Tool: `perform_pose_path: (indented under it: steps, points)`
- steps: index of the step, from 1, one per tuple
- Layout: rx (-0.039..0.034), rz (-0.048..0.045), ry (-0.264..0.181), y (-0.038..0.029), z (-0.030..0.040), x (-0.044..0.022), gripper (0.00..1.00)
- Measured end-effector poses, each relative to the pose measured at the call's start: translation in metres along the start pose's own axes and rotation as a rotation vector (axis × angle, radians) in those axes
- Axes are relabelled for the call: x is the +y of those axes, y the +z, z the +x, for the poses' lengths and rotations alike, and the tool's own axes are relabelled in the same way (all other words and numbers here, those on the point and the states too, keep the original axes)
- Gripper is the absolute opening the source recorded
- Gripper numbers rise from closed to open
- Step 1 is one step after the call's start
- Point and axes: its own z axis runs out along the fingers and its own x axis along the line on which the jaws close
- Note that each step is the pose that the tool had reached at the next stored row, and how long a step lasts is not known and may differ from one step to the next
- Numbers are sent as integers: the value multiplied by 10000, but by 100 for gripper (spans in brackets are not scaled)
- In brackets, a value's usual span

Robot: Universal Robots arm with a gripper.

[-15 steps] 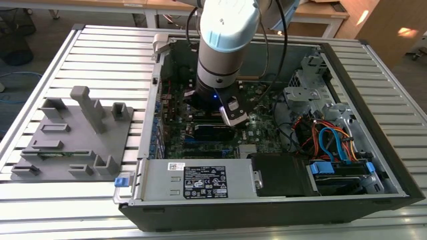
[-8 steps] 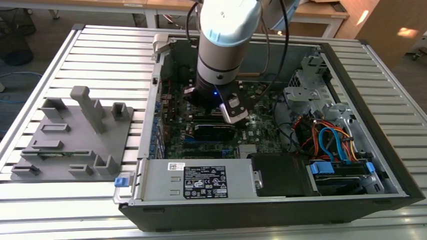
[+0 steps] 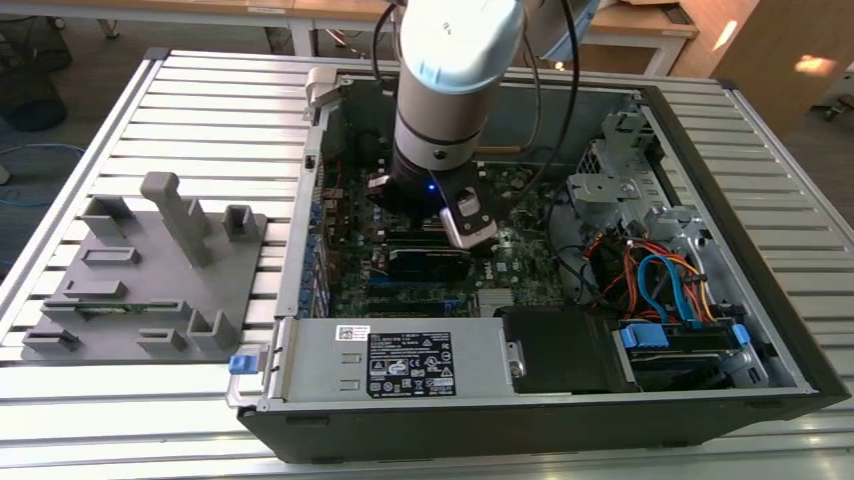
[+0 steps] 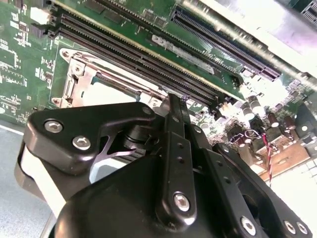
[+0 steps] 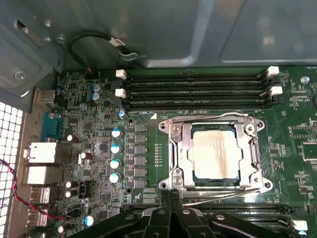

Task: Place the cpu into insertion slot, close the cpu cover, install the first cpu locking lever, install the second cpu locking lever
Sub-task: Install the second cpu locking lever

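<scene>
Chip (image 5: 216,153) seated in socket (image 5: 179,163), cover (image 5: 215,122) down, both levers look latched, so task looks essentially done. Gripper (image 5: 170,198) fingers closed, empty, socket just beyond fingertips.

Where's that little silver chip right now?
In the first wrist view the cpu sits in the insertion slot, between two banks of memory slots, just beyond the claw.

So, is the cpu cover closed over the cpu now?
Closed: in the first wrist view the cpu cover lies flat around the cpu, its window framing the chip.
</scene>
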Motion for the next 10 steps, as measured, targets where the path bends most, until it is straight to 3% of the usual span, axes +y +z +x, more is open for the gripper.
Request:
perform_pose_path:
  steps: [10]
  points:
    - [1,-46,-1,11,-2,-43,10]
